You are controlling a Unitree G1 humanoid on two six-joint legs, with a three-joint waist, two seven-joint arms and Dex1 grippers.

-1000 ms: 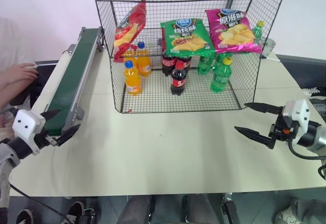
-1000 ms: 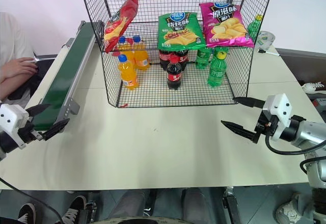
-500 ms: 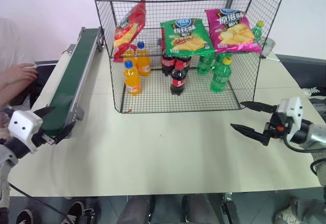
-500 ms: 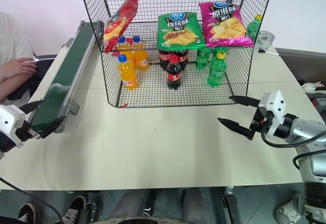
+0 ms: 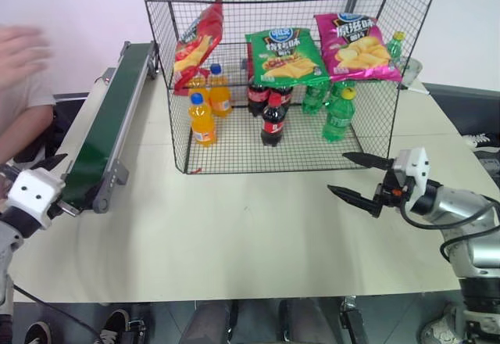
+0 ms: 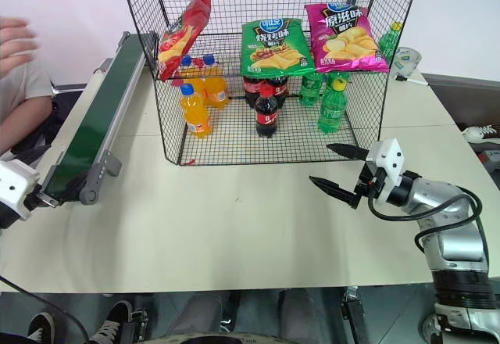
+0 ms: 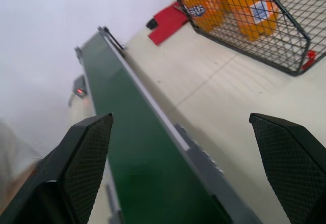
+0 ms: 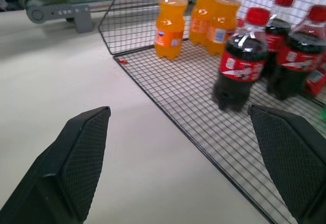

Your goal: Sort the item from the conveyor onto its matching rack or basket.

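Left eye view: red chip bag (image 5: 197, 44) on rack (image 5: 406, 16) | conveyor (image 5: 109, 121) bare | left tool (image 7: 188, 168), right tool (image 5: 357, 178) wide open, empty | sorting looks not yet begun

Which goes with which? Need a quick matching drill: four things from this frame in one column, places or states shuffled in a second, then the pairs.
Things:
1. red chip bag
2. green chip bag
3. conveyor
4. right gripper

Places or states:
A. open above the table, in front of the rack
B. standing on edge at the rack shelf's left end
C. along the table's left side, belt bare
D. lying between the other two bags on the shelf

Pairs: 1-B, 2-D, 3-C, 4-A
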